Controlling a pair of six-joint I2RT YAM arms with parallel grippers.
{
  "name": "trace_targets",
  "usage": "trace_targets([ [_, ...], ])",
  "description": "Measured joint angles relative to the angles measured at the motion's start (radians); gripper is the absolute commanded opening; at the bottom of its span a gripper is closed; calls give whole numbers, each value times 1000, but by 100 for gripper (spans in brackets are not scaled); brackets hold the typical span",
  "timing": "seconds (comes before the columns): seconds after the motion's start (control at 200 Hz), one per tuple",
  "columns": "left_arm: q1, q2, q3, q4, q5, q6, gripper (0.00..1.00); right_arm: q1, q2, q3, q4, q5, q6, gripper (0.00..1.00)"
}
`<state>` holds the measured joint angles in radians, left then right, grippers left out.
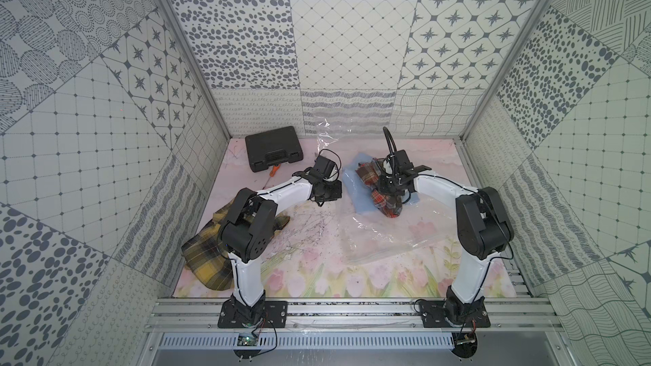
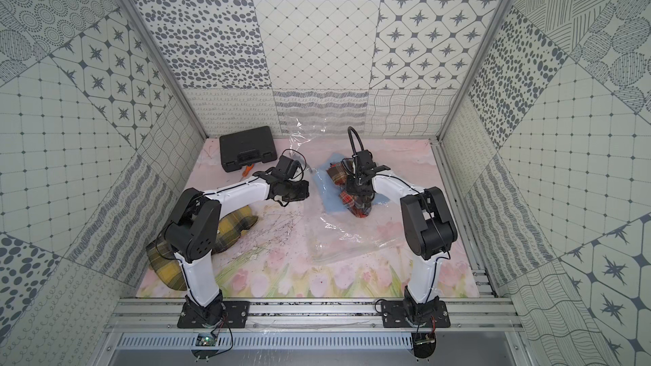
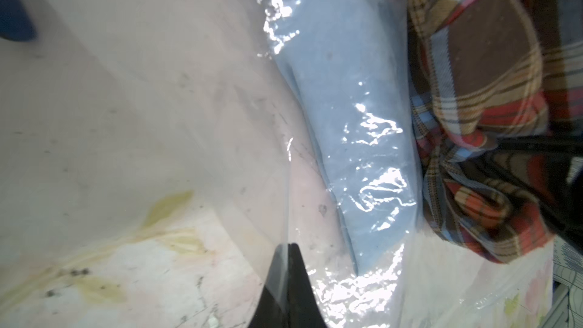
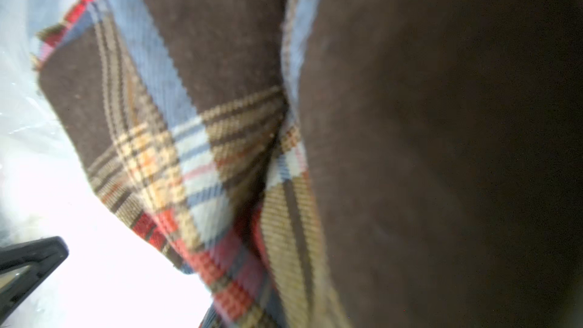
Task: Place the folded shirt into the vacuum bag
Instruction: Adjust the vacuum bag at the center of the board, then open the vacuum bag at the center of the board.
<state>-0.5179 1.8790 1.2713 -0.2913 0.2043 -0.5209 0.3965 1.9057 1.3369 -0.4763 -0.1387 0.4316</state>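
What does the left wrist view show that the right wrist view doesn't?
Only the left wrist view: the left tool shut on a fold of the vacuum bag, the blue cloth under its film, and the floral mat. Only the right wrist view: one finger of the right tool, and the plaid shirt weave close up. Both: that shirt and glossy bag film.

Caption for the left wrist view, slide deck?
Left tool shut on the clear bag edge; blue cloth under the plastic, plaid shirt beside it.
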Motion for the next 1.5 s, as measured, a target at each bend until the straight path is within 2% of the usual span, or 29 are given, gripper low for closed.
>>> trace_targets([
  [0.225, 75, -52, 6, -68, -64, 56, 42, 24, 23, 77, -19, -71, 28, 0],
  [0.36, 80, -129, -4, -117, -99, 78, 52, -15, -82, 29, -45, -117, 28, 0],
  [0.48, 46, -208, -17, -178, -155, 91, 54, -89, -263, -65, -77, -158, 28, 0],
  [0.565, -9, -261, -24, -218, -200, 109, 55, -139, -378, -117, -108, -169, 22, 0],
  [0.71, -155, -332, -44, -263, -256, 154, 57, -182, -523, -199, -167, -152, 1, 0],
  [0.785, -263, -354, -61, -269, -272, 192, 59, -200, -576, -241, -201, -146, -5, 0],
  [0.93, -450, -329, -79, -270, -271, 254, 64, -235, -639, -291, -258, -141, -18, 0],
  [1.08, -584, -235, -71, -277, -266, 306, 66, -274, -666, -309, -282, -141, -22, 0],
  [1.226, -645, -153, -50, -285, -264, 349, 65, -288, -673, -315, -286, -141, -25, 0],
  [1.501, -683, -29, -3, -303, -295, 446, 61, -294, -692, -343, -290, -142, -28, 0],
])
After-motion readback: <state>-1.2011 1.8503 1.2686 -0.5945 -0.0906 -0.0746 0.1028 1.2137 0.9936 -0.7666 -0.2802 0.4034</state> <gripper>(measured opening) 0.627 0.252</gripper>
